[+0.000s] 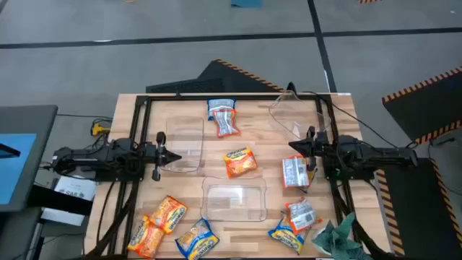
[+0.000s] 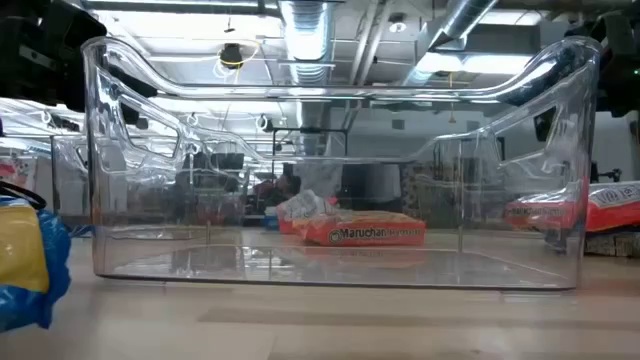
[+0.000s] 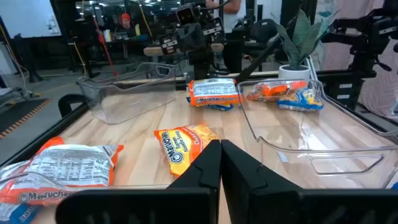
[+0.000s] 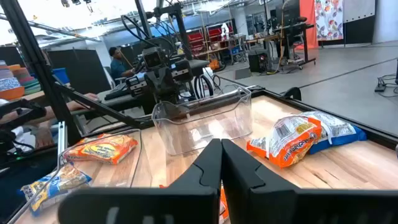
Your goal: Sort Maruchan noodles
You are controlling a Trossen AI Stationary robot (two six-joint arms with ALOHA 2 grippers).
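**Sorting not yet begun**

Both pincers hang empty, fingers closed together — left pincer (image 1: pixel 167 155) over the left tub (image 1: pixel 180 148), right pincer (image 1: pixel 299 146) beside a silver-backed packet (image 1: pixel 294 172). Other packets lie scattered on the counter (image 1: pixel 263 155); two at the far edge (image 1: pixel 224 115). Next — open and descend on one.

Readable text, low view: "Maruchan" in white on the red-orange packet (image 2: pixel 362 232) lying behind the clear tub (image 2: pixel 340 170), mid-table.

Left wrist view: "Maruchan" on the edge of the near packet (image 3: pixel 59 171) showing its silver-white back; fine print there illegible. Orange packet (image 3: pixel 183 144) centre: lettering present, not legible.
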